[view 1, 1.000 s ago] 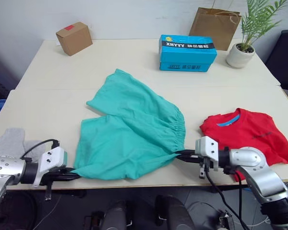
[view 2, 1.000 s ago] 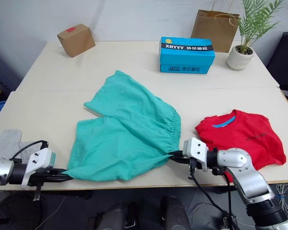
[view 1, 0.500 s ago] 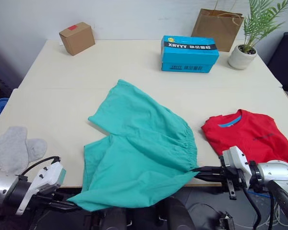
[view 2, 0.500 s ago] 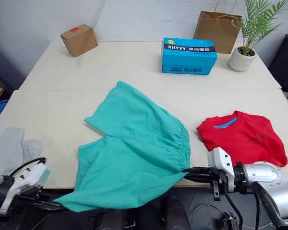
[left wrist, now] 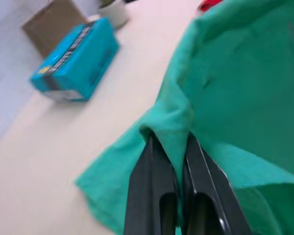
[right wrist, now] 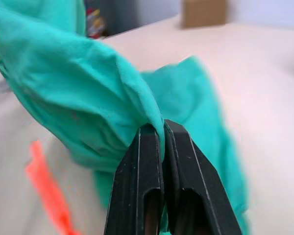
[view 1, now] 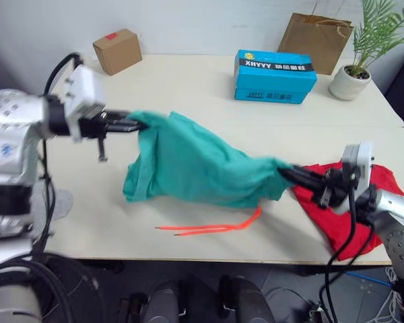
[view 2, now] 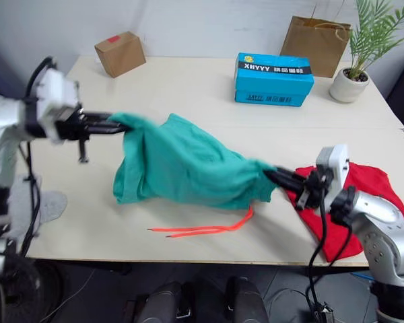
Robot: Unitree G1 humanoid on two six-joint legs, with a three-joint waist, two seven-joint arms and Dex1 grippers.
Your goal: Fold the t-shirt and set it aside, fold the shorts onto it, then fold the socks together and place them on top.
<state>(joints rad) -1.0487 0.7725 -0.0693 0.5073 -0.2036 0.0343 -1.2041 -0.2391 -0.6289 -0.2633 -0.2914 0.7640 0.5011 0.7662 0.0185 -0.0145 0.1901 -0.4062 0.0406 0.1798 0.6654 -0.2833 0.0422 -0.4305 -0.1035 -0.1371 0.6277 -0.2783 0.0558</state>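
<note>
Pale and wide, the worktop [view 1: 188,81] runs back to a white wall. Left pincer [view 1: 136,124] is clenched on one corner of the shorts [view 1: 195,168], raised over the left half; right pincer [view 1: 287,174] is clenched on the opposite corner, near the right. Between them the teal cloth hangs in a sagging span, its lower folds close to the surface, and the orange-red drawstring [view 1: 209,227] trails flat toward the near edge. Beside the right pincer lies the t-shirt [view 2: 363,202], reaching the near right edge. Open surface stretches behind the shorts up to a blue box [view 1: 275,76] lettered "XHYYY", a cardboard box [view 1: 116,51] far left, a paper bag [view 1: 319,43] and a potted plant [view 1: 363,50] far right.
</note>
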